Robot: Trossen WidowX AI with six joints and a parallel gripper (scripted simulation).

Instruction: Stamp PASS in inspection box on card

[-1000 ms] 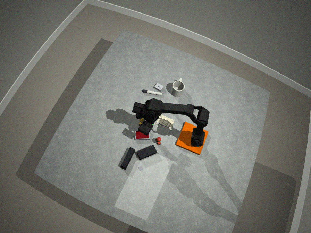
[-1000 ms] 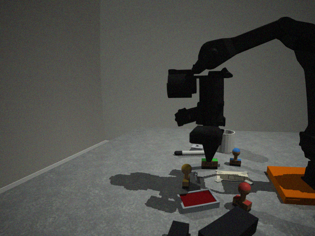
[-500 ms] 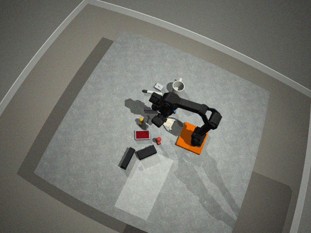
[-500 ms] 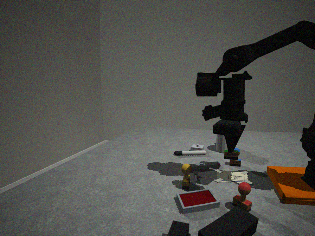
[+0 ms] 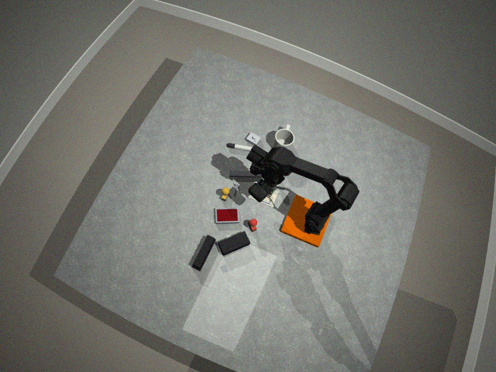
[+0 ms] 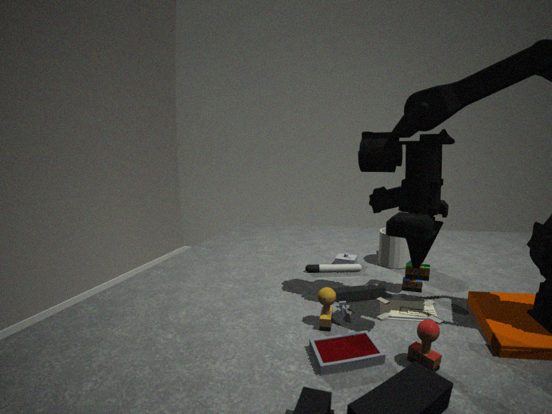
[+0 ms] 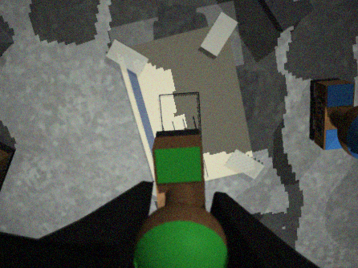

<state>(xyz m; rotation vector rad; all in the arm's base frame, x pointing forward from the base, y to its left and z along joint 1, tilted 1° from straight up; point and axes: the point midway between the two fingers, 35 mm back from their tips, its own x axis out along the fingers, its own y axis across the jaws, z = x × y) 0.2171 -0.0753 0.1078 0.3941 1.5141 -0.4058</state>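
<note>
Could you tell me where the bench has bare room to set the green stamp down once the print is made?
The widest bare stretch lies left of the yellow stamp and marker, toward the mat's edge. It is crowded around the card: blue stamp, ink pad, red stamp. The gripper holds the green stamp over the card.

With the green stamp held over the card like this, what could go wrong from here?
1. In the wrist view the green stamp sits near the inspection box's lower edge, so a straight drop may print across the outline.
2. The blue stamp stands close beside the card; a sideways correction by the gripper might knock it.
3. Arm shadow covers much of the card, which may hide the box line.
</note>
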